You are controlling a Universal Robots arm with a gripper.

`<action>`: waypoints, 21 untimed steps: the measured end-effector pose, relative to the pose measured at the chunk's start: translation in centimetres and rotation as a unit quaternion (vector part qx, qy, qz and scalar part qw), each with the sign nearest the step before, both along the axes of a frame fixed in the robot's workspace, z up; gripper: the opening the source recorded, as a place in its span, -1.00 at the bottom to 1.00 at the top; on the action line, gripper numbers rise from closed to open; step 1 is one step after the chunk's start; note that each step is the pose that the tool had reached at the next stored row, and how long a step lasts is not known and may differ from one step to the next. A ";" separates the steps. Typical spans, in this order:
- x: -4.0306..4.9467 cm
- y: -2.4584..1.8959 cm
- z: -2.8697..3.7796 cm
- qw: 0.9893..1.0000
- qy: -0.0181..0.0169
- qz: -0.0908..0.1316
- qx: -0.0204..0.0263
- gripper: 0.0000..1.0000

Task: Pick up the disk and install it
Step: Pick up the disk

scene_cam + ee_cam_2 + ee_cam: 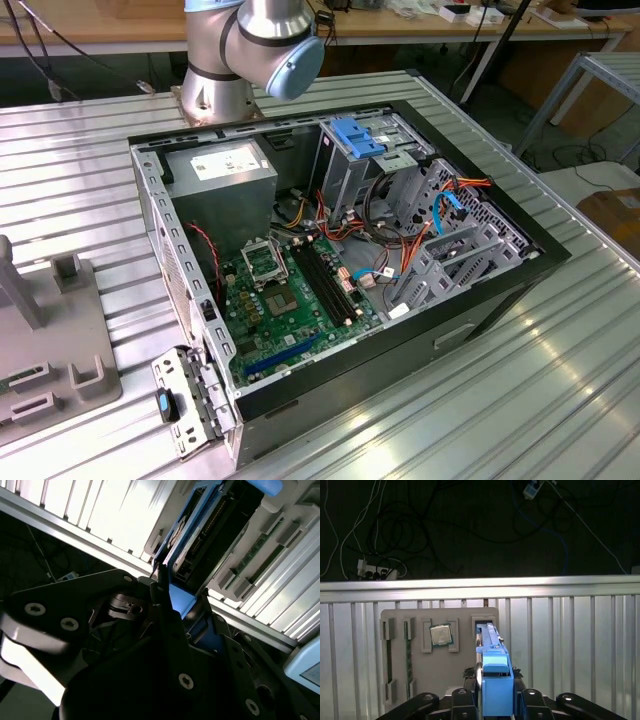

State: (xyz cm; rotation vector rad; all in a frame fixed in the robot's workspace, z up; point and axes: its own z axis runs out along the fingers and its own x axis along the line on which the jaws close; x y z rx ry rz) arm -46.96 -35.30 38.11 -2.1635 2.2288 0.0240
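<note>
The disk (491,645) stands on its thin edge, gripped at the end of its blue rail frame. Its long axis runs straight out from the gripper (496,700) toward the grey fixture plate (462,665) lying on the ribbed metal counter (570,645). The black fingers (527,696) are closed on either side of the blue frame. In the second wrist view the disk (210,530) also points away from the gripper (182,602), with its connector edge showing. Its far end lines up with an open slot (482,622) in the plate; it may be partly seated there, but I cannot tell. A processor chip (441,635) sits in the pocket beside that slot, and memory sticks (408,655) lie further along the plate. In the exterior view the arm's base (215,90) stands at the far side of the counter behind the open computer case (480,300), and its shoulder joint turns toward the exterior view's right.
</note>
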 end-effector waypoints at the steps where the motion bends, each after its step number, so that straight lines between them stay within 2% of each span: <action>1: 0.00 0.00 0.03 1.000 0.000 0.000 0.000 -0.26; 4: 0.00 0.00 0.26 1.000 0.000 0.000 0.000 -0.26; 15: 0.00 0.00 0.34 1.000 0.000 0.000 0.000 -0.26; 19: 0.00 0.00 1.26 1.000 0.000 0.000 0.000 -0.26; 21: 0.00 -0.01 1.46 1.000 0.000 0.000 0.000 -0.26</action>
